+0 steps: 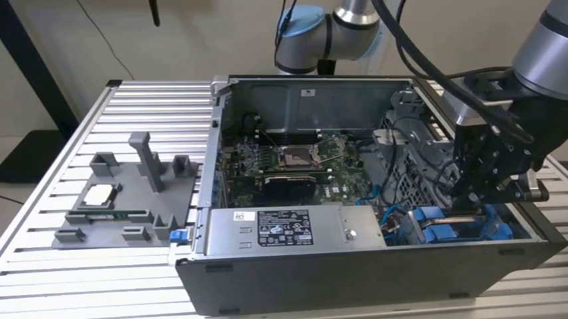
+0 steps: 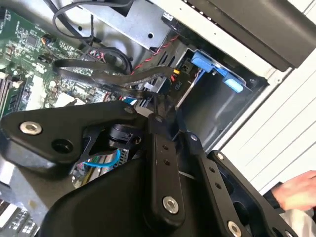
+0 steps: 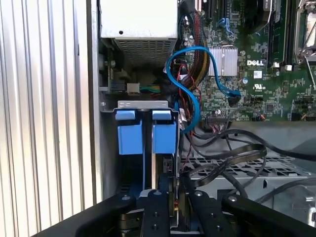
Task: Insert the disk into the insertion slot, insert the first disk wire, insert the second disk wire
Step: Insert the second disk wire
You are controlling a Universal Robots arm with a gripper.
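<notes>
Gripper (image 1: 483, 193), at four o'clock in the exterior view, reaches down into the open computer case (image 1: 355, 266), jaws nearly closed at the black cable's end by the insertion slot (image 3: 145, 131) with its blue rails; farther off lies the motherboard (image 1: 293, 166).

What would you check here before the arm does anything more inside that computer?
1. Gripper is over the blue-railed insertion slot, not the circuit board: ok.
2. Disk edge-on in the slot: seems so, ok.
3. Disk fully seated: cannot tell.
4. Black cables out of the gripper's way: not ok, they loop right beside it.
5. Blue cable plugged into the disk: cannot tell.
6. Person's hand away from the case: ok.
</notes>
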